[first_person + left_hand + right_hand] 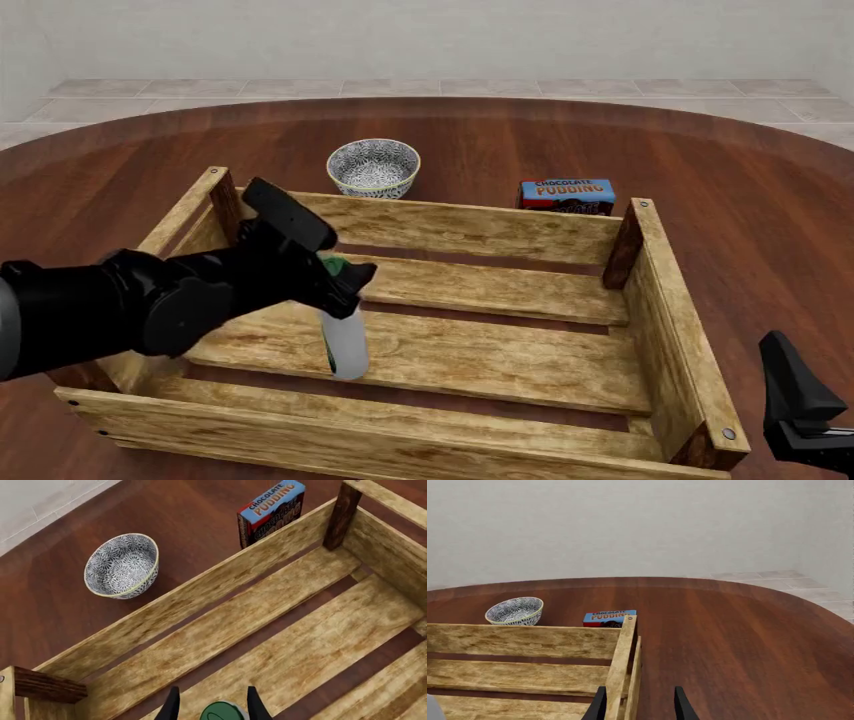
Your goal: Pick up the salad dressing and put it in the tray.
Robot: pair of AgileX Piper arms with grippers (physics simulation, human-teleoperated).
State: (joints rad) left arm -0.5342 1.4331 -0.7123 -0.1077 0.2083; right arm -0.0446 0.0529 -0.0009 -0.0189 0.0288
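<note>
Here the salad dressing (346, 345) stands seemingly upright, cap up, inside the tray (467, 228).

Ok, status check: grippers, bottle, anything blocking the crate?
Left gripper open at the salad dressing, bottle upright inside the tray. Right gripper open, parked outside the tray's right wall. Bowl and pudding box behind the tray, no obstruction.

The tray (654, 300) is open above; bowl (374, 167) and pudding box (567, 195) stand just beyond its far wall.

surface: round dark-wood table (747, 190) | on it: tray (467, 228), patterned bowl (374, 167), pudding box (567, 195)
</note>
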